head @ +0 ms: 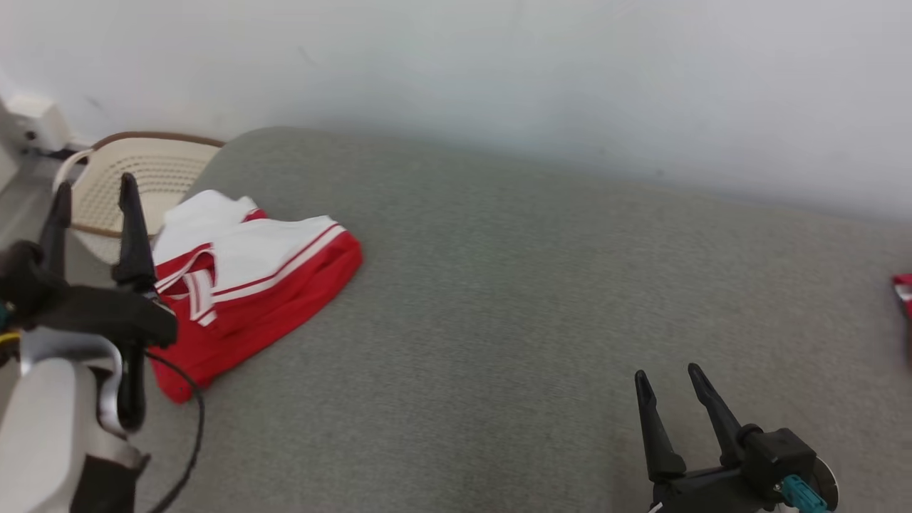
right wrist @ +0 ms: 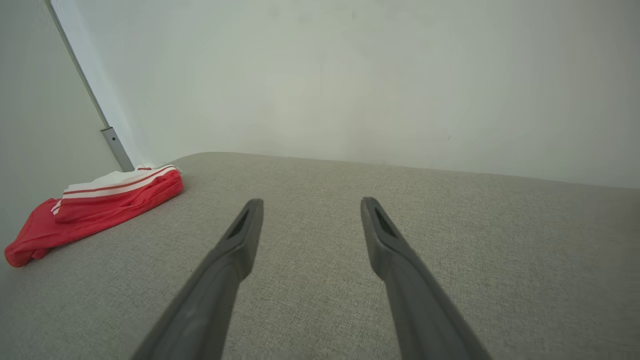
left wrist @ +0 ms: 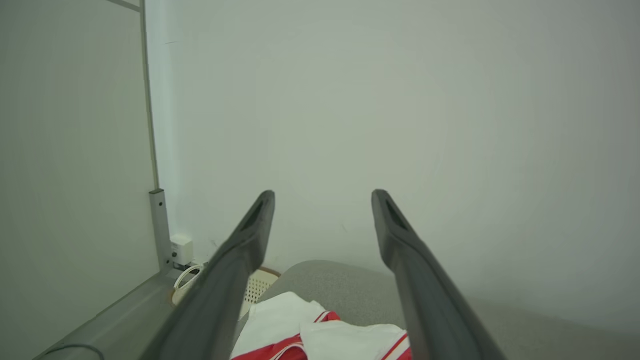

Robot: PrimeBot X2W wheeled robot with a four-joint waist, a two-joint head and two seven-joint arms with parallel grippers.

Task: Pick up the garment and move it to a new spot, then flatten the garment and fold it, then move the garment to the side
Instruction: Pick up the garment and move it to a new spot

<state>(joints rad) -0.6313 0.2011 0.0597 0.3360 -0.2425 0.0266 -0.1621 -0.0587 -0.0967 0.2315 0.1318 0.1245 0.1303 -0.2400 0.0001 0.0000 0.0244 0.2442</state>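
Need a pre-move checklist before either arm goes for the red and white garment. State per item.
1. Left gripper open and holding nothing: ok.
2. Right gripper open and holding nothing: ok.
3. Red and white fabric garment lies wholly on the grey fabric surface, near its left end: ok.
4. Garment flat: not ok, layers lie over one another and the lower edge is rumpled.
5. Left gripper clear of the cream perforated basket behind the garment: ok.
6. Red item at the far right edge of the head view, identity: cannot tell, cut off.
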